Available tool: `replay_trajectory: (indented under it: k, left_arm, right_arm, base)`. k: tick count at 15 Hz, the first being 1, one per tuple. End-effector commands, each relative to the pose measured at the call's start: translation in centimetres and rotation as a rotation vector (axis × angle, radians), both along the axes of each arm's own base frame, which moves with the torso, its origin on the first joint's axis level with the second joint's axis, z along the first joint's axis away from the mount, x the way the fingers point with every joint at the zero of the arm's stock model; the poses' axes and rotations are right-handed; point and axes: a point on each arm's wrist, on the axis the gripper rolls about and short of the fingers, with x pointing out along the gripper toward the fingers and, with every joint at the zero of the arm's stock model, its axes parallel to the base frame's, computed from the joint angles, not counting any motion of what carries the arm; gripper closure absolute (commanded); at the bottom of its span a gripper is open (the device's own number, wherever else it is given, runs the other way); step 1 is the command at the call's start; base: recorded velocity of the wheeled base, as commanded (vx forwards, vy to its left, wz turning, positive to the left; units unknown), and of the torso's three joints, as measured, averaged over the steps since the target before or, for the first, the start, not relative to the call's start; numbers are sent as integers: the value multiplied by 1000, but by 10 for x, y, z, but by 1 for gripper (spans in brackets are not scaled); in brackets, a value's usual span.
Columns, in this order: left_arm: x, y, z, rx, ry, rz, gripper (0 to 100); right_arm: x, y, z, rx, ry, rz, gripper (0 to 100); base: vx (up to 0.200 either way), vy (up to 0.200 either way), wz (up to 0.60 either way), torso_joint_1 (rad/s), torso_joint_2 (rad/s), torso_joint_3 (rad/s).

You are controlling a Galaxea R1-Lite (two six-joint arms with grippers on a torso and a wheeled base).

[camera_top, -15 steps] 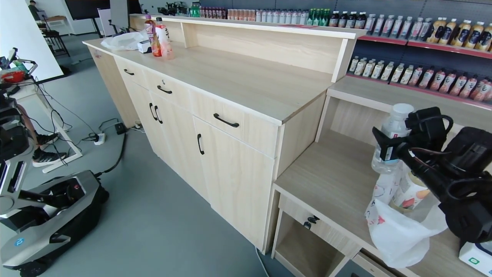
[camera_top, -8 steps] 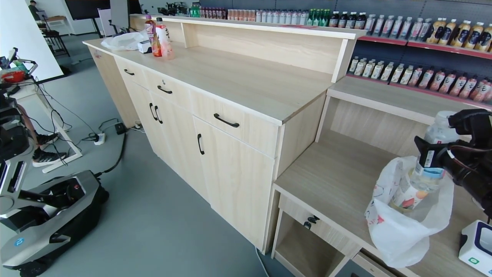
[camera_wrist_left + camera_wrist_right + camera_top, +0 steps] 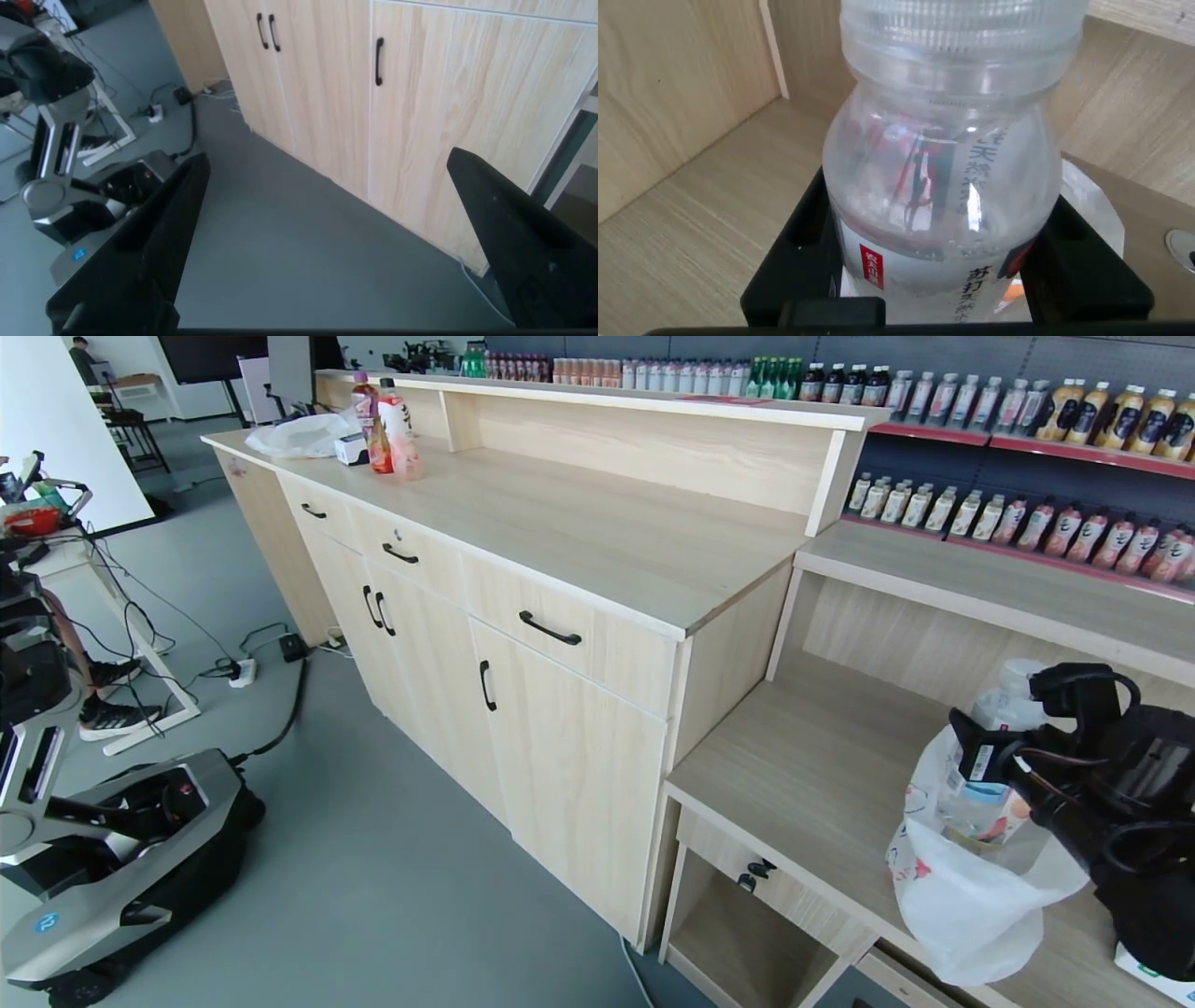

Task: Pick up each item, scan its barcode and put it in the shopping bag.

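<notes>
Swung back down with water bottle (image 3: 1006, 695) clamped in right claw (image 3: 1013, 747), seemingly into shopping bag (image 3: 971, 896); release due. Left claw (image 3: 327, 243) spread, empty.

Right arm (image 3: 1139, 775): matte black throughout, built of bulky rounded housings joined end to end. Casing smooth, with a slight sheen on the curved shells. Screws are too small to make out.

A thin black cable (image 3: 1127, 683) loops free above the wrist section, and more thin black leads run along the forearm.

Right gripper (image 3: 1018, 719): black, blocky, with angled edges. Its left finger carries a small white label (image 3: 980, 763) with dark print, unreadable. From the wrist camera its fingers (image 3: 799, 266) are flat-faced and square-shouldered, set on a black crossbar.

Left gripper (image 3: 327, 233): two plain black fingers, broad at the base, tapering to blunt tips, with a dull surface.
</notes>
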Motion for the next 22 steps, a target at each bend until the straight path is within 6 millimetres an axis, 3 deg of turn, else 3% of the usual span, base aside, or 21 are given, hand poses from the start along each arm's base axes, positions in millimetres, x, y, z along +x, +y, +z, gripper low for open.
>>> replay_trajectory:
  k: [1, 4, 8, 13, 18, 22]
  left_arm:
    - [0, 0, 0, 0, -1, 0, 0]
    - [0, 0, 0, 1, -1, 0, 0]
    - [0, 0, 0, 0, -1, 0, 0]
    - [0, 0, 0, 0, -1, 0, 0]
    - [0, 0, 0, 0, -1, 0, 0]
    - [0, 0, 0, 0, -1, 0, 0]
  right_arm:
    - [15, 6, -37, 13, 105, 21, 100]
    - [25, 7, -57, 56, 147, 22, 100]
    - [30, 9, -65, 56, 161, 29, 100]
    - [66, 8, -43, 2, 10, 32, 100]
    - [74, 7, -67, -12, 68, 29, 100]
    - [98, 6, -79, -29, 37, 28, 100]
  base:
    - [0, 0, 0, 0, 0, 0]
    - [0, 0, 0, 0, 0, 0]
    - [0, 0, 0, 0, 0, 0]
    - [0, 0, 0, 0, 0, 0]
    - [0, 0, 0, 0, 0, 0]
    - [0, 0, 0, 0, 0, 0]
